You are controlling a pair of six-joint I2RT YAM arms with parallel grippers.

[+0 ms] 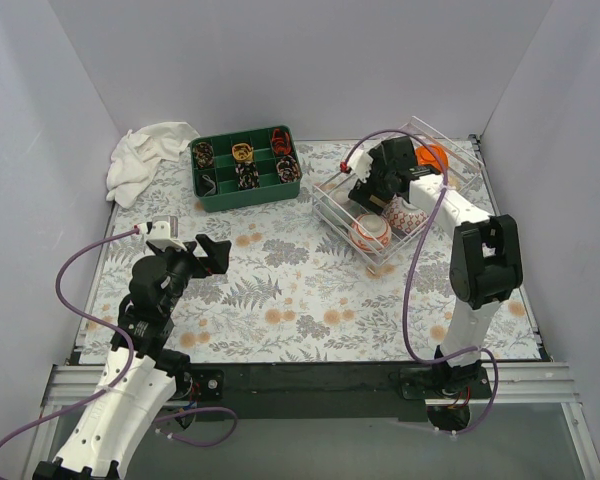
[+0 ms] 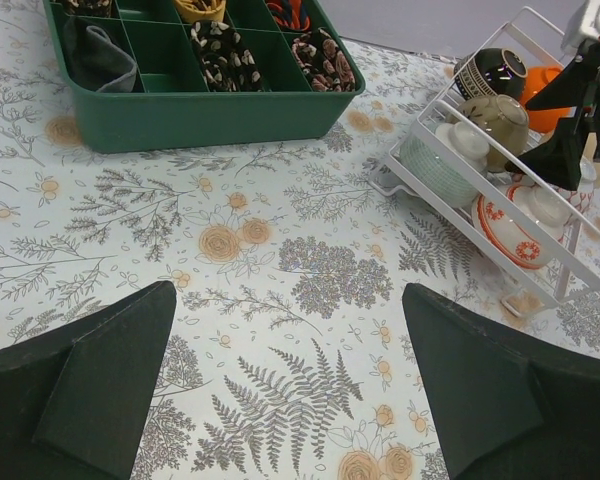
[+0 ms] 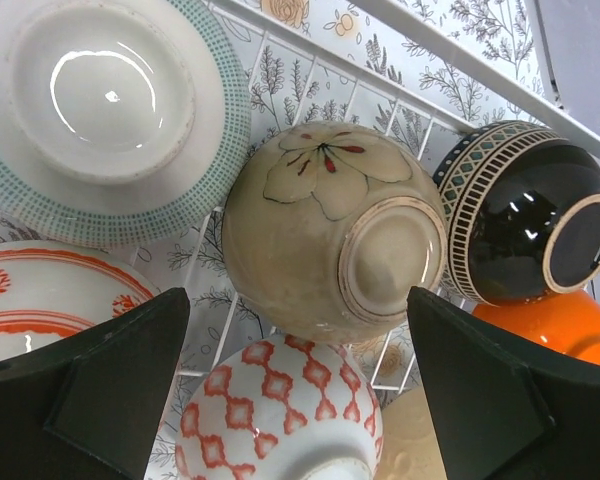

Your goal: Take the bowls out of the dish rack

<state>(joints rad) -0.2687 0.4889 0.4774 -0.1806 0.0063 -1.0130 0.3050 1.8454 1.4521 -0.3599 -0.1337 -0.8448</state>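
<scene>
The white wire dish rack (image 1: 332, 222) stands at the right back of the table and holds several bowls on their sides. The right wrist view shows a teal-checked white bowl (image 3: 100, 110), a beige flower bowl (image 3: 330, 230), a black bowl with a patterned band (image 3: 525, 215), an orange bowl (image 3: 555, 325), a red-diamond bowl (image 3: 280, 420) and a red-patterned bowl (image 3: 40, 295). My right gripper (image 3: 295, 300) is open just above the rack, its fingers on either side of the beige bowl, holding nothing. My left gripper (image 2: 288, 295) is open and empty over the tablecloth, left of the rack (image 2: 480, 235).
A green divided tray (image 1: 245, 165) with small items stands at the back centre, also in the left wrist view (image 2: 210, 110). A white cloth (image 1: 145, 160) lies at the back left. Grey walls close in three sides.
</scene>
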